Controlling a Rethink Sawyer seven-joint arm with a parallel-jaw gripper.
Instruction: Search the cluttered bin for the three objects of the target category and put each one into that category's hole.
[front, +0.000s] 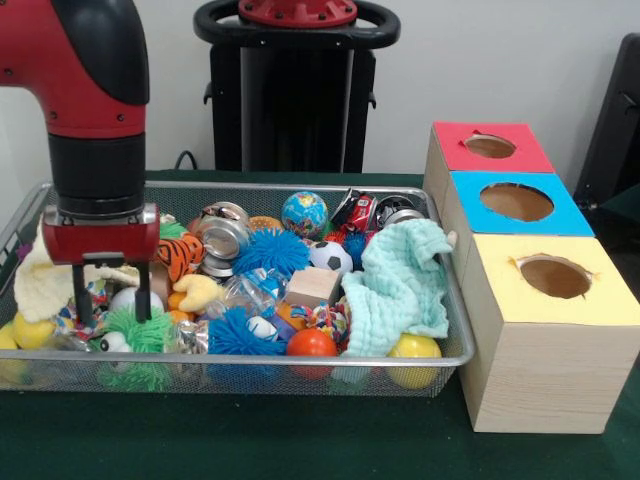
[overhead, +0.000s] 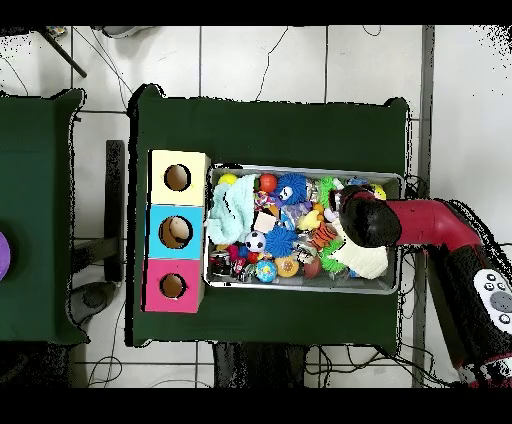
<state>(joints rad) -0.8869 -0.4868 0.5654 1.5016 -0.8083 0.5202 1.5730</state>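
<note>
Nearest the lens, the pale wooden box with the yellow top and round hole (front: 553, 330) stands on the dark green table (front: 250, 440), touching the wire-mesh bin's (front: 300, 375) right end; blue-topped (front: 515, 203) and red-topped (front: 490, 147) boxes line up behind it, holes upward, presumably so anything lifted from the bin travels only a short way.

Two thin black fingers (front: 143, 290) hang apart, nothing between them, tips just above the fuzzy green toy with googly eye (front: 135, 340) near the bin's front left corner; the red and black gripper (front: 110, 300) points down at a slight tilt, so a probing or picking descent looks likely; red arm (front: 90, 70) comes in from above.

Clutter outward: striped orange tiger toy (front: 180, 255), spiky blue ball (front: 270, 250), globe-printed ball (front: 304, 213), small soccer ball (front: 330, 257), wooden block (front: 312, 285), orange ball (front: 311, 343), yellow ball (front: 414, 350) at front right.

Target category unstated; balls may be it, all still in the bin.

Mint green cloth (front: 400, 285) drapes over the right part, hiding whatever lies beneath; cream cloth (front: 40, 285) is half masked by the gripper; overhead, the arm covers that end.
</note>
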